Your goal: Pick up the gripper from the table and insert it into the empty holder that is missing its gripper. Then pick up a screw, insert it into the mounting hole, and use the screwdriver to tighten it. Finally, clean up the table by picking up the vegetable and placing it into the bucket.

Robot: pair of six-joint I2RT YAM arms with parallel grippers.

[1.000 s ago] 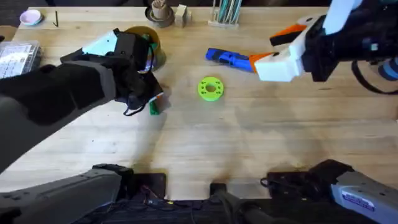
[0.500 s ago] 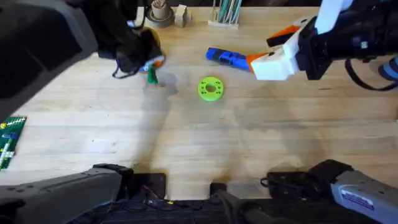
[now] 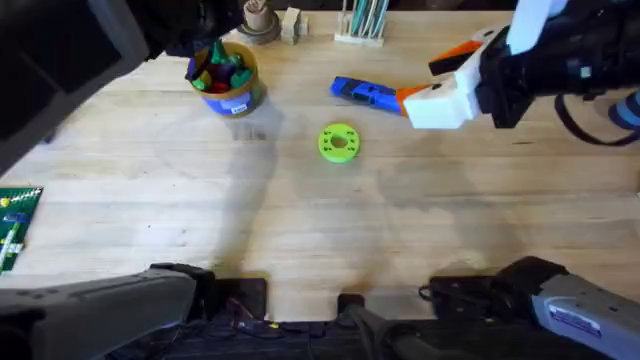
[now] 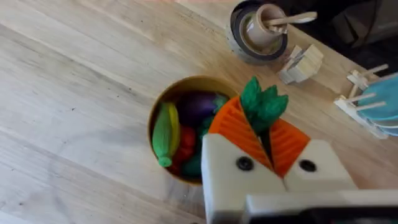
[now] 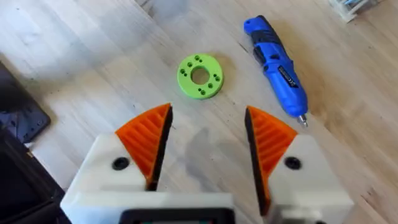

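Observation:
In the left wrist view my left gripper (image 4: 263,127) is shut on the dark-green vegetable (image 4: 263,102), whose leafy end sticks out past the orange pads (image 4: 233,127). It hangs just over the rim of the round bucket (image 4: 163,102), which holds colourful toys. Overhead, the bucket (image 3: 238,98) stands at the back left under the dark, blurred left arm. My right gripper (image 3: 425,78) hovers open at the back right, beside the blue screwdriver (image 3: 365,92). The screwdriver (image 5: 277,63) lies flat on the table. The loose gripper, holder and screw are out of view.
A lime-green disc (image 3: 338,142) with holes lies mid-table, also visible as the disc (image 5: 199,76) below the right gripper. A brown cup inside a tape ring (image 3: 258,20) and a small rack (image 3: 362,20) line the back edge. A green board (image 3: 15,228) sits at the left edge.
My left arm has risen and carried the vegetable from the table left of the disc back to above the bucket, which is now uncovered overhead. The right arm has barely moved.

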